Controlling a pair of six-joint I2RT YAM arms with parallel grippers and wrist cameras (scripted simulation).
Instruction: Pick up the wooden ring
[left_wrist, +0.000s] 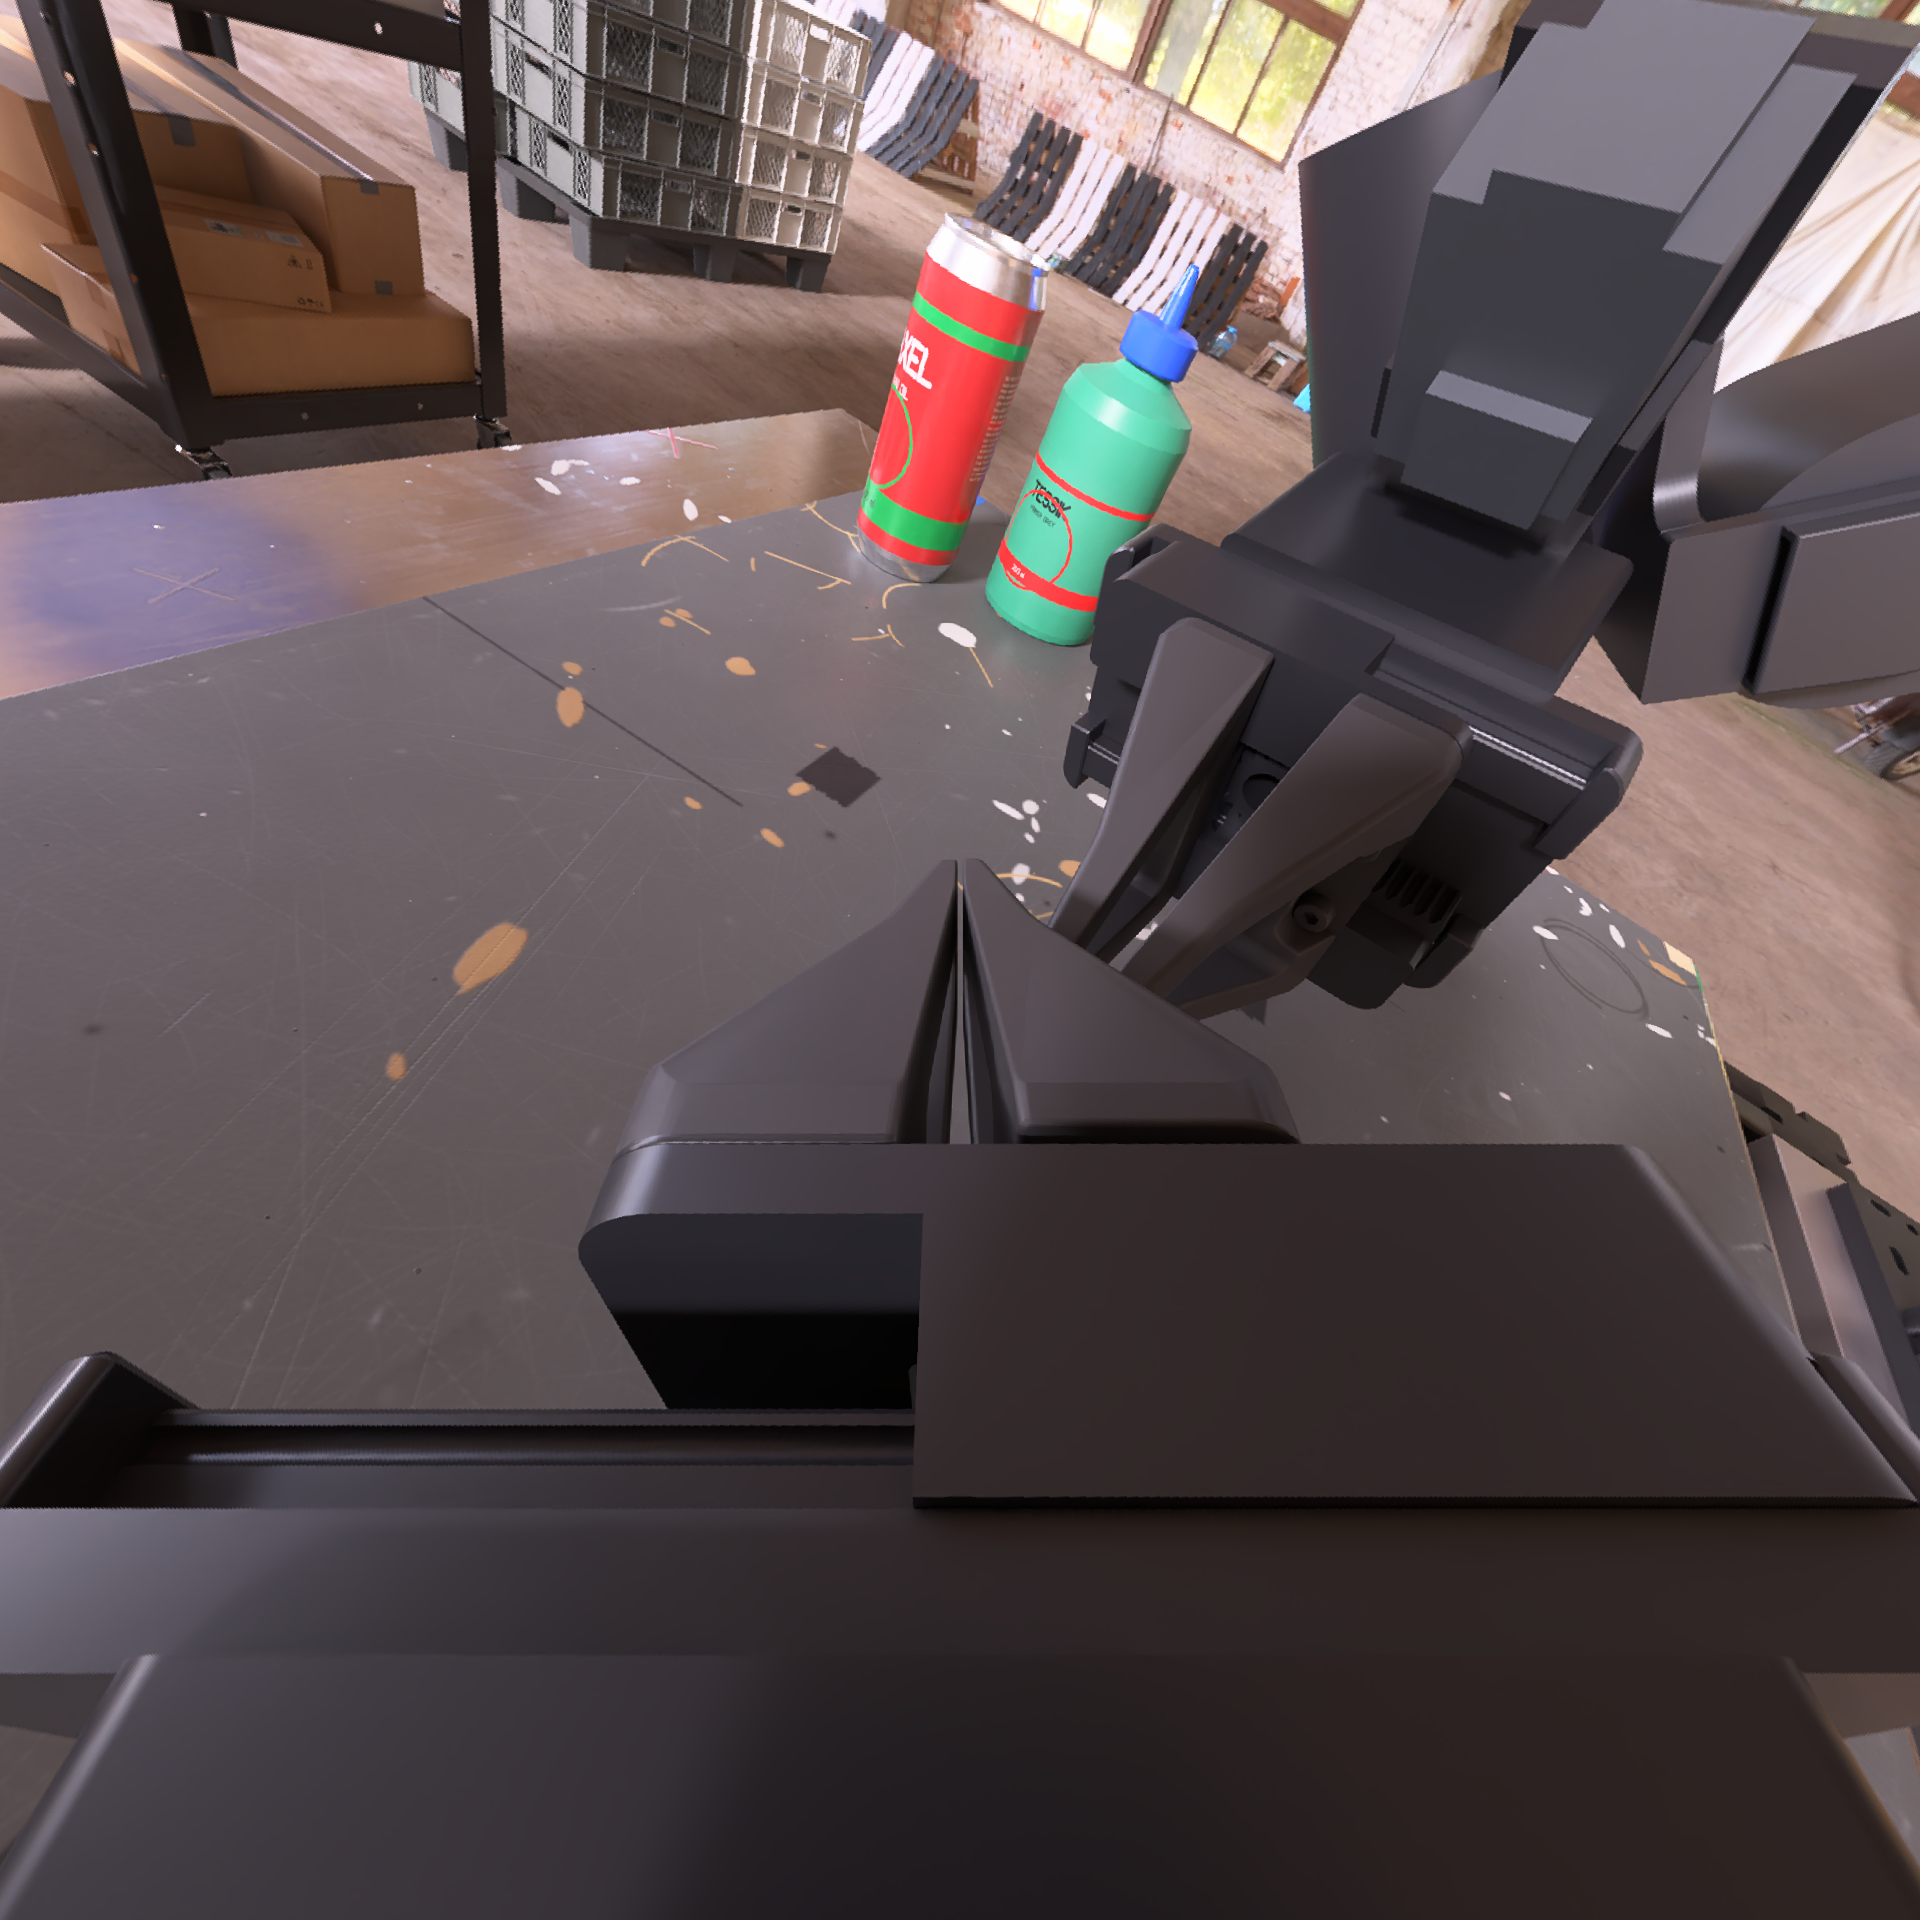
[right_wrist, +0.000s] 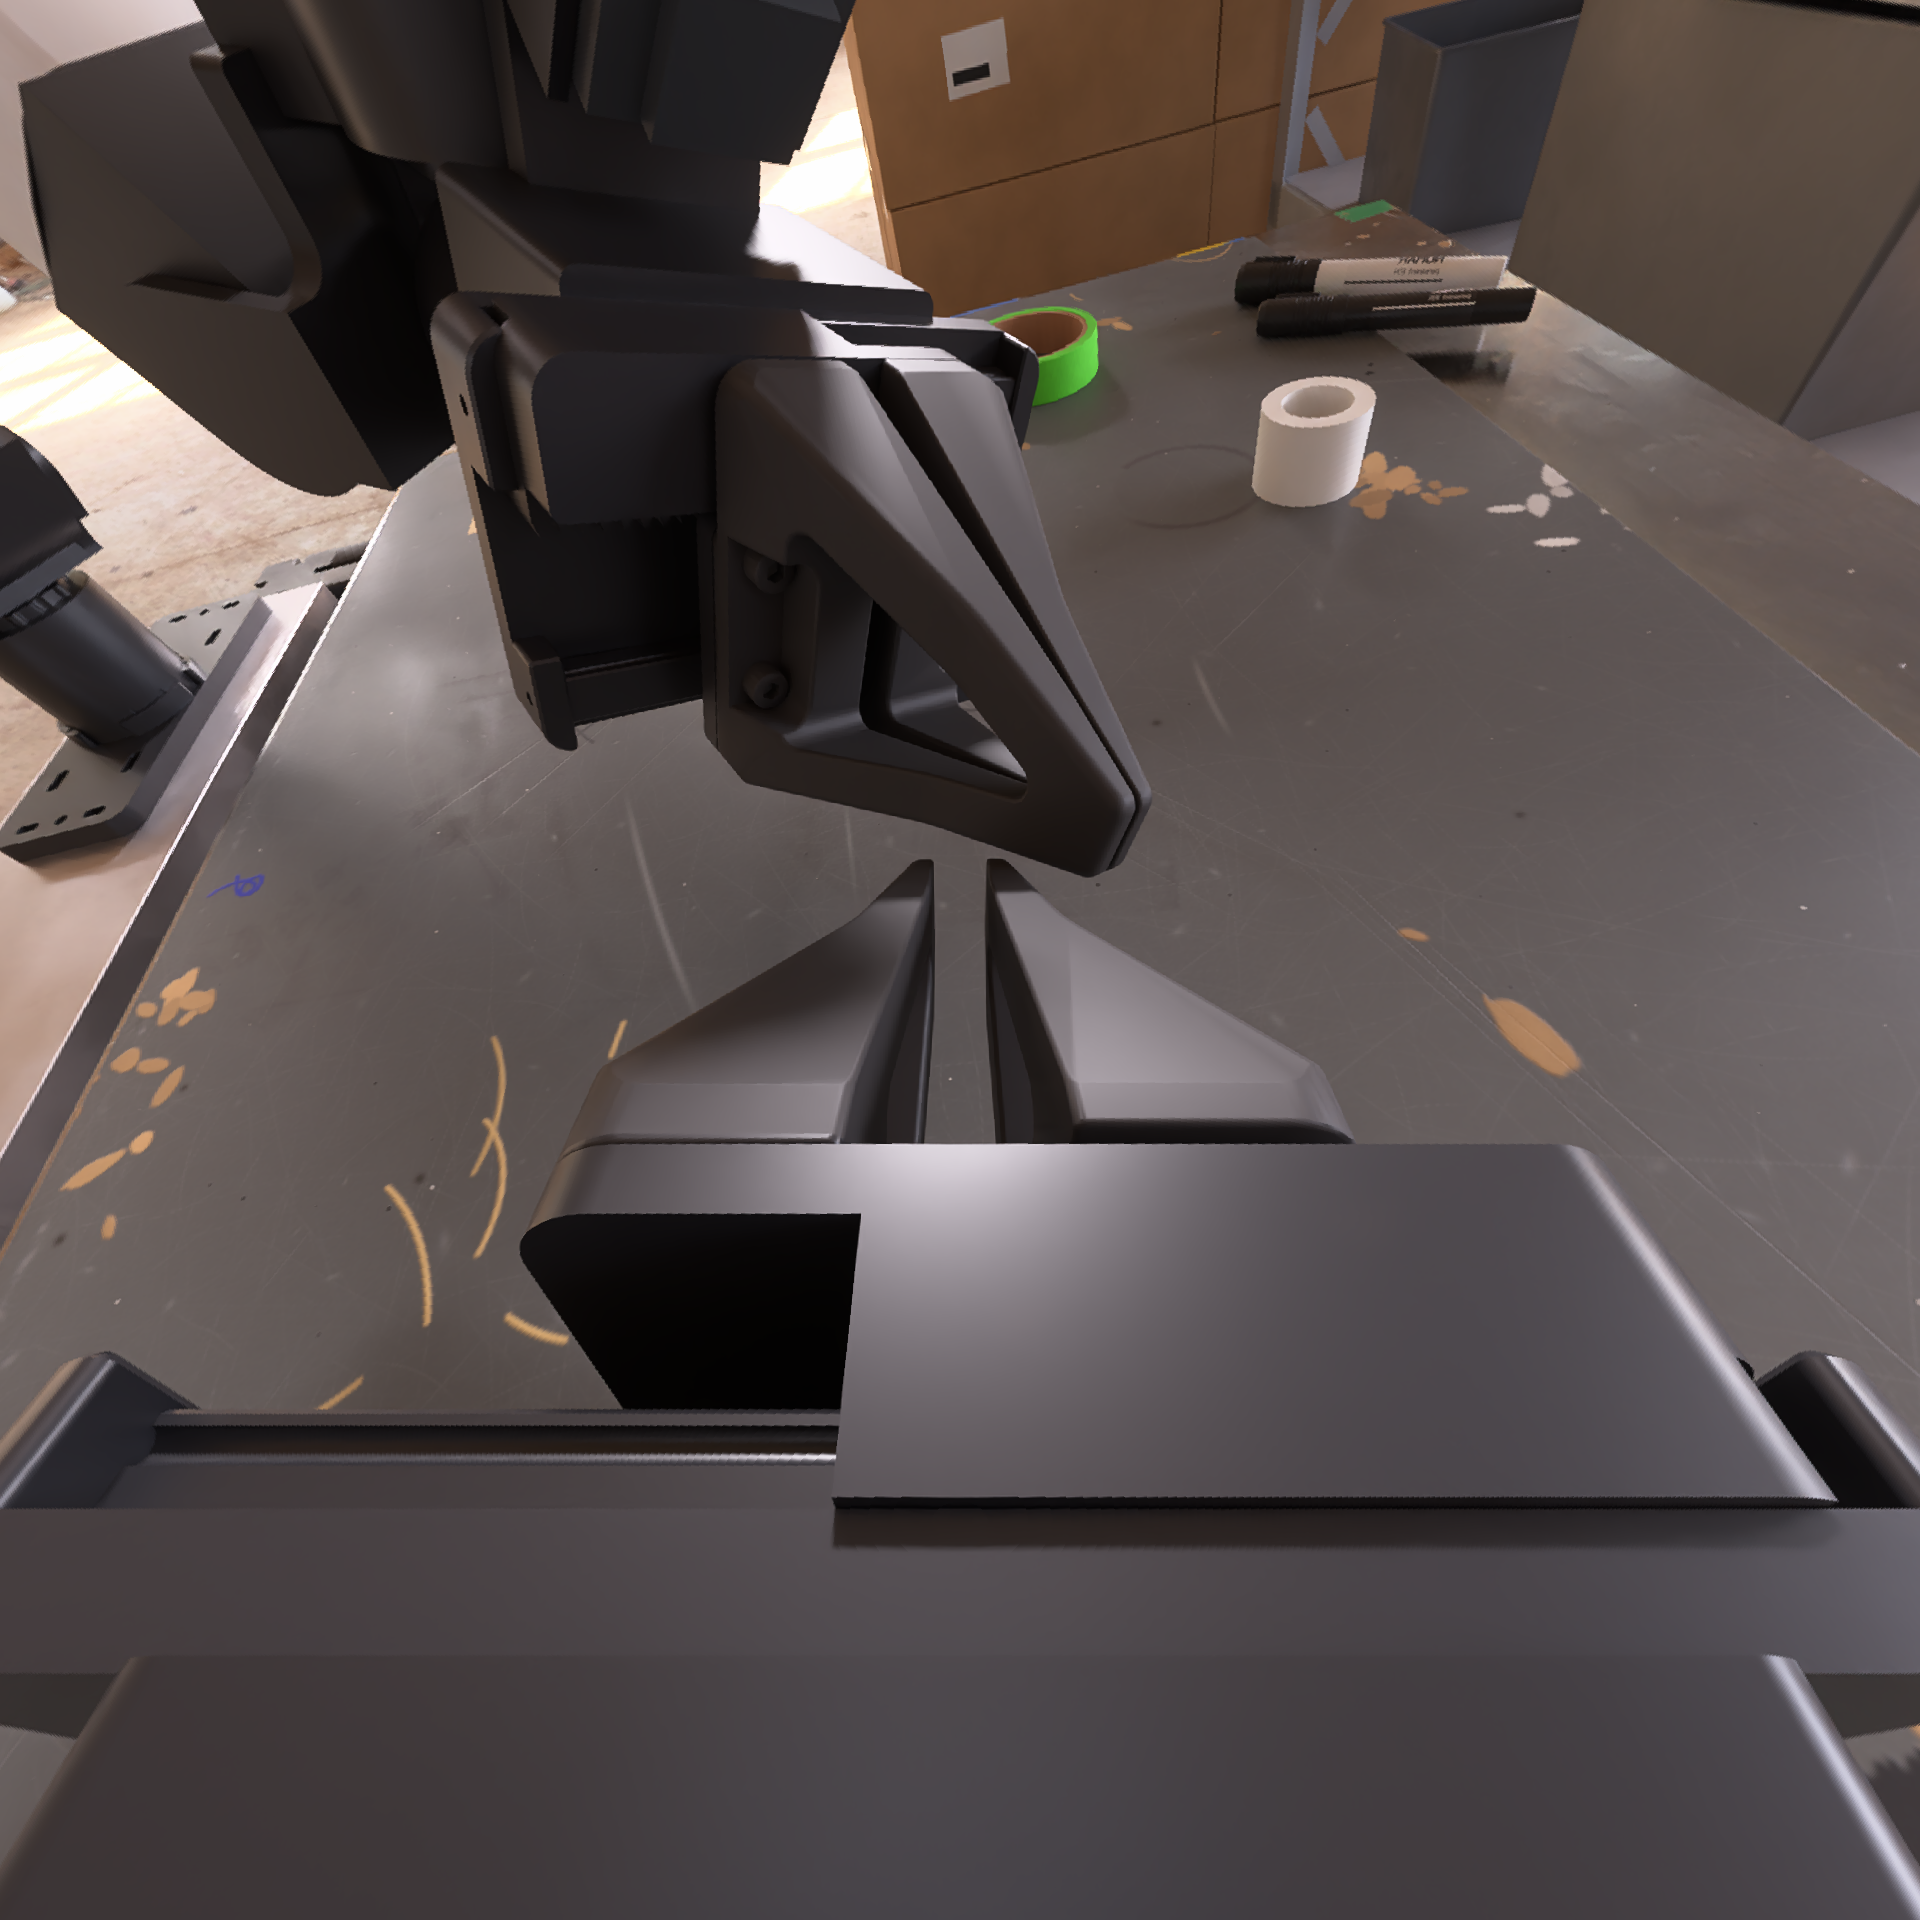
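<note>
No wooden ring shows in either view. My left gripper (left_wrist: 958, 878) is shut and empty, low over the grey table (left_wrist: 312, 935). My right gripper (right_wrist: 958, 873) is empty, its fingers nearly together with a narrow gap. The two grippers face each other, tips close. The right gripper shows in the left wrist view (left_wrist: 1122, 961), just right of my left fingertips. The left gripper shows in the right wrist view (right_wrist: 1127, 831), just above my right fingertips. A white ring-shaped roll (right_wrist: 1314, 436) stands on the table (right_wrist: 1455, 779) far ahead to the right.
A red can (left_wrist: 951, 405) and a green bottle with a blue cap (left_wrist: 1091, 488) stand at the table's far edge. A green tape roll (right_wrist: 1065, 353) and two black markers (right_wrist: 1382, 291) lie far off. Cardboard boxes (right_wrist: 1060, 135) stand behind the table.
</note>
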